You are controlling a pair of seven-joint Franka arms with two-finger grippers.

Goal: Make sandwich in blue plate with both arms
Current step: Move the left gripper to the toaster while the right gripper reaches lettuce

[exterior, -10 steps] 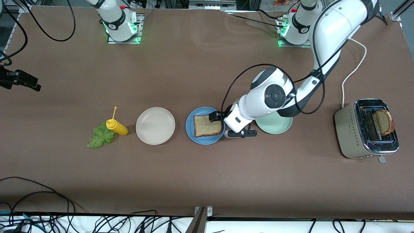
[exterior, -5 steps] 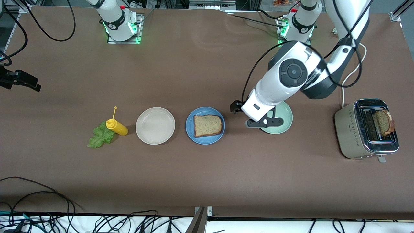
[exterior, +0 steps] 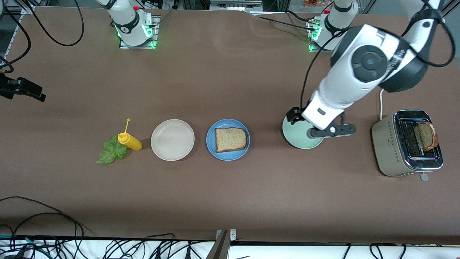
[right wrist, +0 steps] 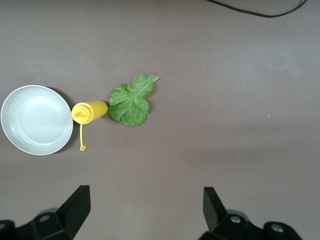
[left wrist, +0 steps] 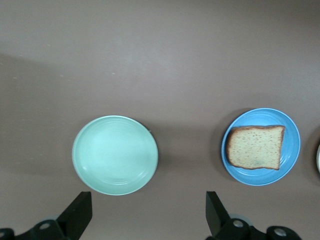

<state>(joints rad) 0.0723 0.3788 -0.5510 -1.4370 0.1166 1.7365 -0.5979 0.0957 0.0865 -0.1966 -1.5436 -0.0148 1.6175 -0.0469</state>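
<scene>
One slice of bread (exterior: pixel 231 139) lies flat on the blue plate (exterior: pixel 212 147), probably as the base of the sandwich. The second slice (exterior: pixel 427 135) stands in the toaster (exterior: pixel 388 144) at the left arm's end of the desk. The lettuce leaf (exterior: pixel 110 153) touches the yellow bottle (exterior: pixel 130 141), beside the beige plate (exterior: pixel 173 140). The left gripper (left wrist: pixel 148 216) hangs wide and empty over the green plate (exterior: pixel 295 138). The right gripper (right wrist: pixel 145 212), also wide, waits high above the lettuce; its arm is mostly cut off in the front view.
</scene>
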